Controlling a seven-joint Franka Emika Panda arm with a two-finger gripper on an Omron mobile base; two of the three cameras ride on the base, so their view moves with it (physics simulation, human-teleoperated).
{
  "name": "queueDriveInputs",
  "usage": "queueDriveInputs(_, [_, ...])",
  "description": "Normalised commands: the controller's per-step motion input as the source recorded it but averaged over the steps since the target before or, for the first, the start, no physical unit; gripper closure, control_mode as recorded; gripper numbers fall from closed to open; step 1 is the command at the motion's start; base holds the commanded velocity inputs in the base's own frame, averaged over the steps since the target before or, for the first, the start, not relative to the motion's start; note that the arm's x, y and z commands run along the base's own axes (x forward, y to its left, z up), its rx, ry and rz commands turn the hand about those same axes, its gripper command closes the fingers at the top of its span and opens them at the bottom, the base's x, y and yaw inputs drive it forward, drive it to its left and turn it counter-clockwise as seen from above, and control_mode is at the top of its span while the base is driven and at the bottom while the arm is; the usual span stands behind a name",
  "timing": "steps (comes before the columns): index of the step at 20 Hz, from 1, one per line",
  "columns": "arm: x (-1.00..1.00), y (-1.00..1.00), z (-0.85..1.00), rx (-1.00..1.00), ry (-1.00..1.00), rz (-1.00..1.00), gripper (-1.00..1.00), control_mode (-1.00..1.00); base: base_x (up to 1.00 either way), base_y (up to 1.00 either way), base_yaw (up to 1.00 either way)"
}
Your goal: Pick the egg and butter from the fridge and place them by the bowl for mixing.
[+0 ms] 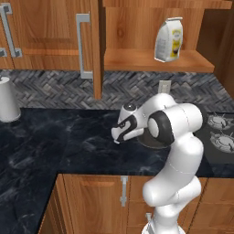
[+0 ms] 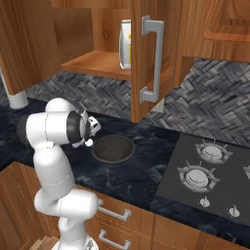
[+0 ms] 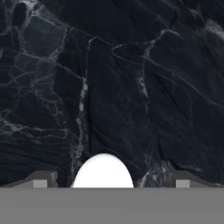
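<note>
Where the hand camera looks down along the gripper [image 3: 109, 180], the small smooth white egg [image 3: 103, 171] lies on the black white-veined marble counter [image 3: 131, 87], midway between the 2 dark grey fingertips [image 3: 40, 179], its rounded end and long axis pointing up the frame, away from the hand. Clear gaps of counter show on both sides of the egg, so the fingers stand wide apart and hold nothing. Whether the egg's lower end touches anything cannot be told; it is hidden behind the grey gripper body.

From the right base camera, the round shallow dark grey-brown bowl [image 2: 113, 148] with its thin lighter rim sits on the counter just beside the gripper, to its right. A black glossy stove top with 2 grey ringed burners [image 2: 205, 168] lies well apart to the right. From the left base camera the white arm covers most of the bowl. Open bare marble stretches left toward a white paper towel roll at the backsplash. The backsplash is grey herringbone tile. A white and yellow paper bag [image 1: 169, 39] stands upright on an open wooden shelf above.
</note>
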Motion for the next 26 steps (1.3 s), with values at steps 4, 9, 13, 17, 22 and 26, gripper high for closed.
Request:
queueDriveInputs(4, [-0.11, -0.10, 0.38, 0.00, 0.00, 0.00, -1.00, -1.00, 0.00, 0.00, 0.00])
queueDriveInputs(9, [-0.26, -0.23, 0.35, 0.00, -0.03, -0.03, -1.00, -1.00, 0.00, 0.00, 0.00])
queueDriveInputs(13, [-0.28, -0.27, 0.26, 0.00, -0.05, -0.12, -1.00, -1.00, 0.00, 0.00, 0.00])
queueDriveInputs(17, [-0.18, -0.17, 0.37, 0.00, -0.01, -0.19, -1.00, -1.00, 0.00, 0.00, 0.00])
queueDriveInputs(22, [-0.26, -0.19, 0.39, 0.02, 0.00, -0.25, -1.00, -1.00, 0.00, 0.00, 0.00])
queueDriveInputs(26, [-0.34, -0.21, 0.28, 0.04, -0.02, -0.31, -1.00, -1.00, 0.00, 0.00, 0.00])
